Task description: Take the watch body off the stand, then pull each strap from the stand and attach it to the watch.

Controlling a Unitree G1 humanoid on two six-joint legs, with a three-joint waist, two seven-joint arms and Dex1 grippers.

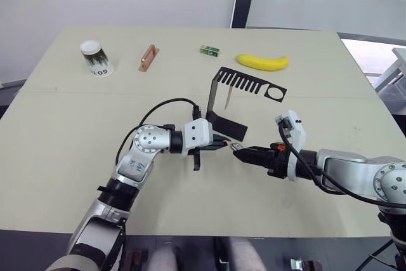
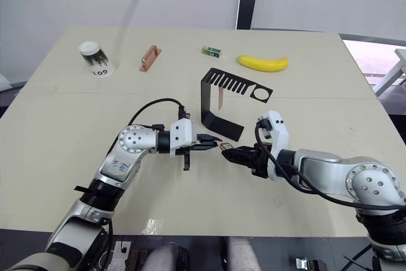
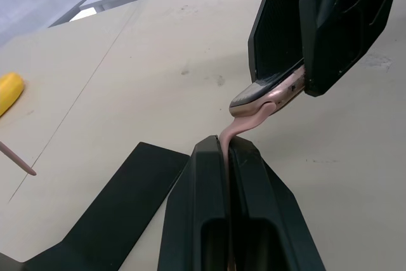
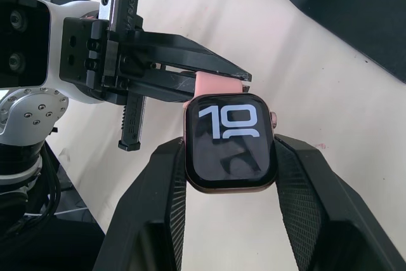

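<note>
The small square watch body (image 4: 229, 142), with its black face and shiny rim, is off the stand. The right gripper (image 4: 229, 157) holds it tight by its two sides, well above the pale table (image 1: 76, 157). The face shows a big white "10".

The left gripper (image 3: 227, 157) is shut on a short, flat, salmon-pink strap (image 3: 238, 128). The strap pokes out between its black fingers (image 3: 203, 188) and its tip touches one edge of the watch body. The two grippers meet nose to nose just in front of the flat foot of the thin black bent metal stand (image 1: 219, 103).

A second pink strap (image 2: 219, 98) hangs from the comb-like slots in the stand's top arm.

The job right now looks like joining the first strap to the watch. To do it well, the strap end should line up flat with the groove in the watch's edge. From the left wrist view the strap bends a little near the watch, so it may not be straight yet. The left arm should slide it in slowly and sideways, not shove it. The right gripper should hold very still and not let the watch twist. If the strap buckles, it is better to back off a bit and line it up again.
</note>
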